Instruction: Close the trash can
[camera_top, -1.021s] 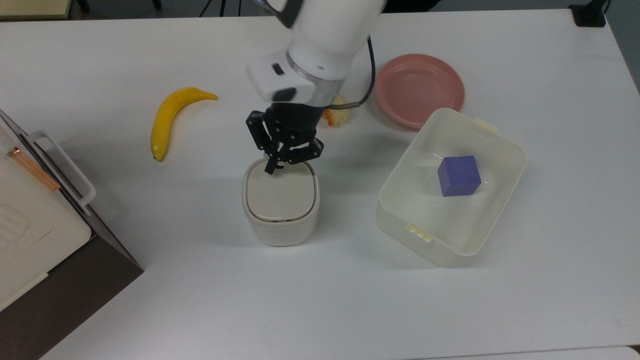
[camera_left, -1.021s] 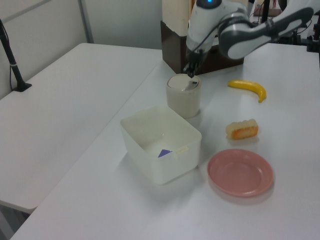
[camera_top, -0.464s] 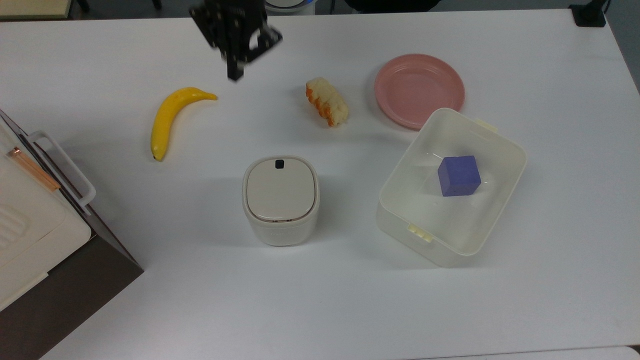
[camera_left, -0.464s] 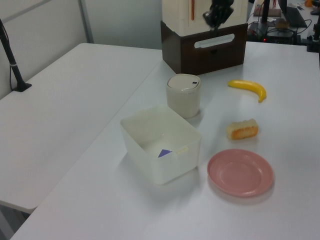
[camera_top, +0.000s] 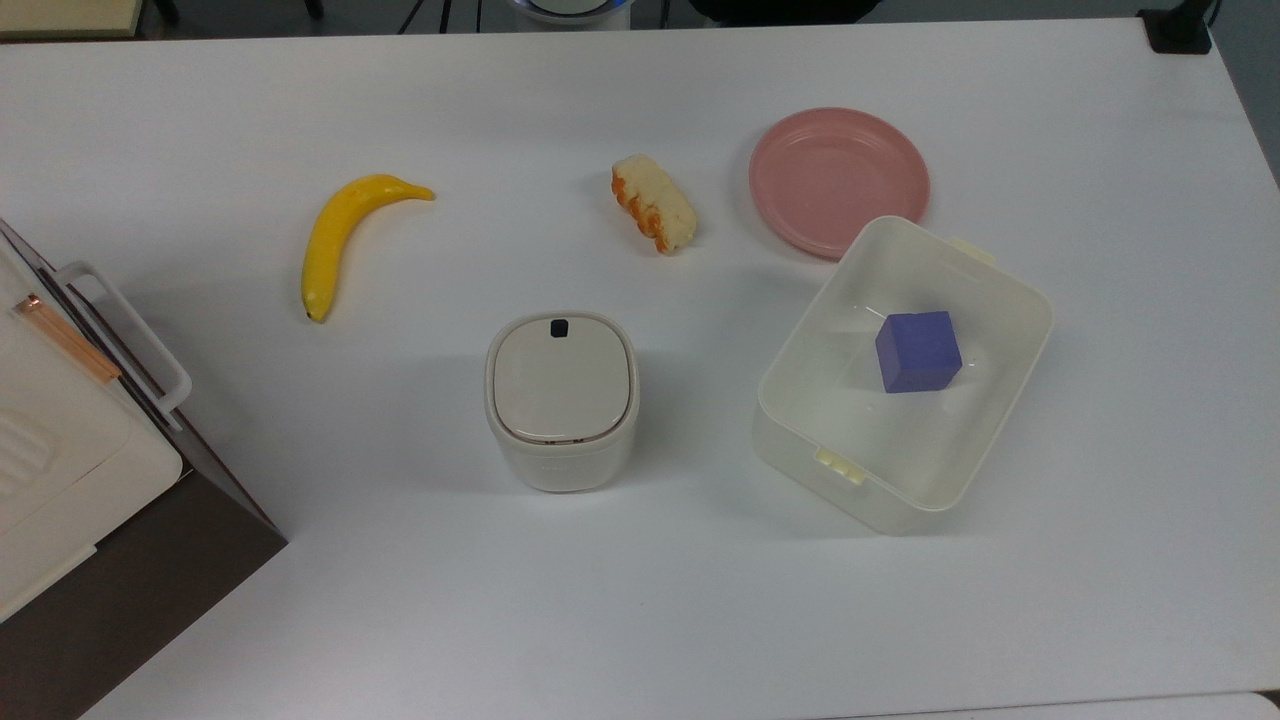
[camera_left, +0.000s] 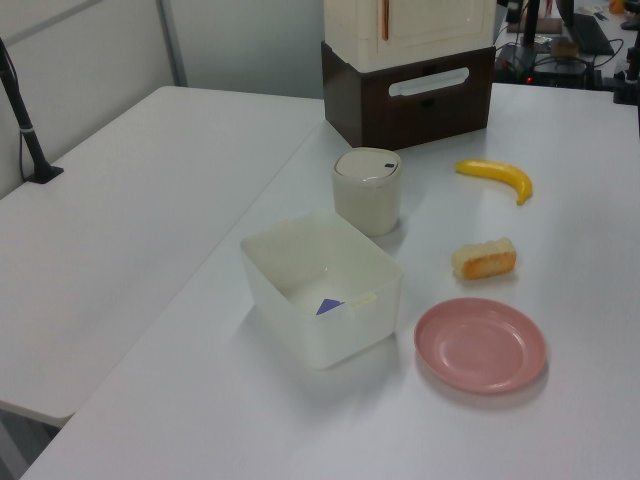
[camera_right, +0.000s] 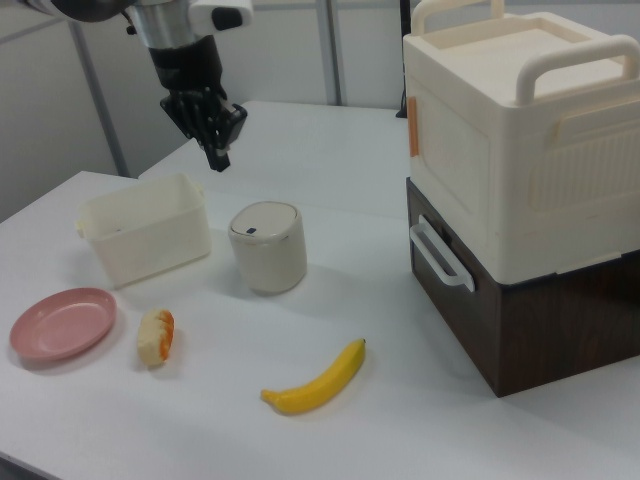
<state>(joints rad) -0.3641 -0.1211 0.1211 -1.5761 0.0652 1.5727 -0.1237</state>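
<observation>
Black fingers together, empty, high up and clear of trash can.

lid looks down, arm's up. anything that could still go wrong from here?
Little, as far as I can judge. The bin lid lies flat, but whether it latched cannot be seen; it might pop open. The tool hangs high up, well clear of the tub.
</observation>
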